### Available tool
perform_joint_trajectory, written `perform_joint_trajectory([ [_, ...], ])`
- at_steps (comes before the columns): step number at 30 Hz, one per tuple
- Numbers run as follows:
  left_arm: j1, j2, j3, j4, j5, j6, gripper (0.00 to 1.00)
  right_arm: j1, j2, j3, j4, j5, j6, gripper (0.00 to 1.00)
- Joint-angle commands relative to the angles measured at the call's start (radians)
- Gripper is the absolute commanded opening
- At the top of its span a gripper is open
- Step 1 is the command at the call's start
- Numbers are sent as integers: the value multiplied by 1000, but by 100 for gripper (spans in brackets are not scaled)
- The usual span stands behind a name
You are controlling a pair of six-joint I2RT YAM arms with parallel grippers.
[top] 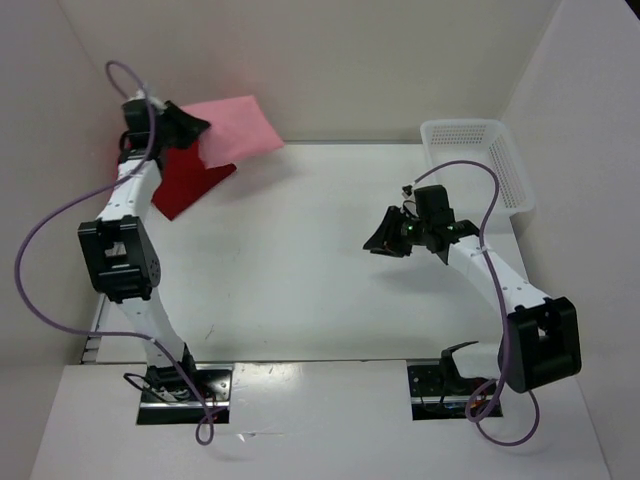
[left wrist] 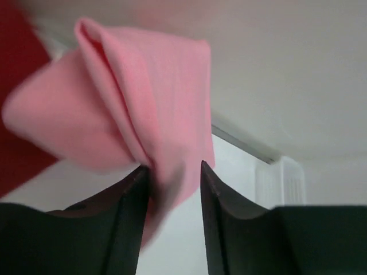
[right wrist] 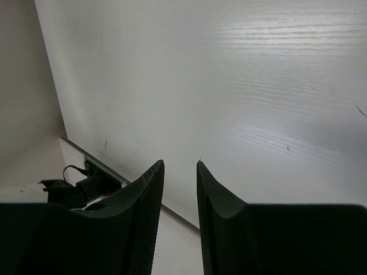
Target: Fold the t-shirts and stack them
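Left wrist view: left fingers (left wrist: 123, 229) open around the salmon-pink shirt (left wrist: 143, 91), dark red shirt (left wrist: 14, 51) half-hidden; right fingers (right wrist: 137, 223) spread.

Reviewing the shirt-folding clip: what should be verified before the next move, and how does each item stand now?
1. Cloth of the salmon-pink shirt between the left jaws: ok.
2. That grip firmly clamped: not ok, opening.
3. That shirt flat enough to fold: not ok, bunched and raised.
4. The dark red shirt free of the lifted one: cannot tell, they overlap from above.
5. The right jaws apart and empty over the table: ok.
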Motion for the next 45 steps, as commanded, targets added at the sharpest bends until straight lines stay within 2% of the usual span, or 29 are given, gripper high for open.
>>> perform_joint_trajectory([
  [1, 172, -73, -149, 46, -8, -62, 50, -6, 18, 43, -16, -36, -36, 35],
  [2, 210, -91, -211, 92, -8, -85, 64, -6, 18, 43, -16, -36, -45, 35],
  [3, 276, -117, -349, 114, -8, -104, 69, -6, 29, 43, -16, -36, -45, 35],
  [4, 294, -172, -408, 126, -8, -116, 75, -6, 29, 43, -16, -36, -45, 35],
  [5, 305, -197, -454, 126, -17, -98, 100, -6, 41, 43, -16, -45, -57, 35],
  [9, 305, -324, -620, 114, -44, -82, 100, -15, 60, 53, -7, -64, -66, 35],
  [10, 305, -399, -687, 102, -60, -82, 100, -15, 73, 64, -7, -74, -79, 35],
  [14, 305, -574, -773, 13, -127, -28, 100, -15, 83, 64, -7, -74, -88, 35],
  [18, 269, -694, -844, -56, -71, 29, 100, -15, 83, 21, 27, -74, -76, 36],
  [20, 191, -705, -865, -107, -11, 65, 100, -15, 83, 3, 36, -56, -76, 38],
  [23, 58, -741, -913, -199, 1, 140, 100, -15, 60, -19, 17, 7, -76, 53],
  [24, 28, -758, -934, -220, 1, 140, 100, -6, 60, -19, 16, 7, -86, 99],
  [29, -136, -895, -1101, -210, 55, 85, 100, 28, 26, -28, 18, 54, -77, 100],
  [32, -211, -932, -1102, -220, 55, 51, 100, 37, 26, -48, 47, 54, -48, 100],
  [39, -251, -930, -1057, -220, 93, 78, 100, 37, 26, -66, 70, 42, -28, 100],
  [45, -261, -849, -1007, -237, 126, 140, 100, 37, 26, -66, 79, 42, -10, 100],
])
